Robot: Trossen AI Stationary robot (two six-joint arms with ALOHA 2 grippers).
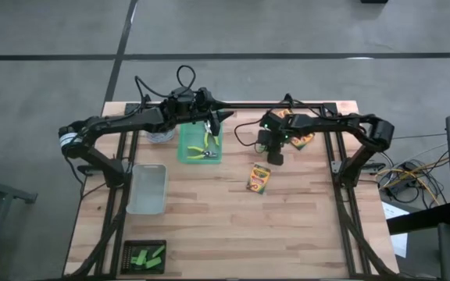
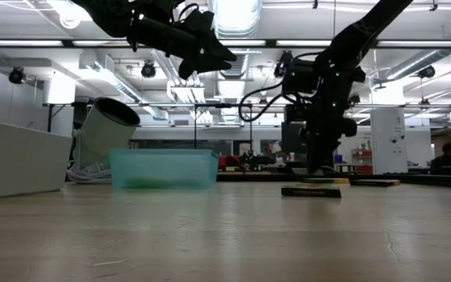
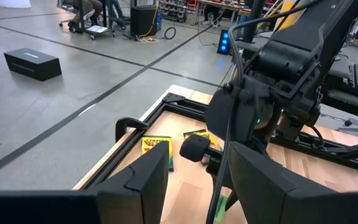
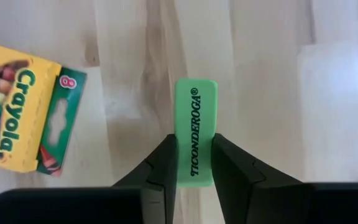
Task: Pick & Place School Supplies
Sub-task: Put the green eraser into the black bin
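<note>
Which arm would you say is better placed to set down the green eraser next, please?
The right: its hand is shut on the green eraser above the table. The left hand is open above the teal tray.

— What lies around the table?
— A grey concrete floor (image 1: 45, 47) marked with dark lines, and a black box (image 3: 32, 64) sitting on it far off.
— And overhead?
— Long ceiling lights (image 2: 413, 43), white ducts, pale columns (image 2: 382, 133).
</note>
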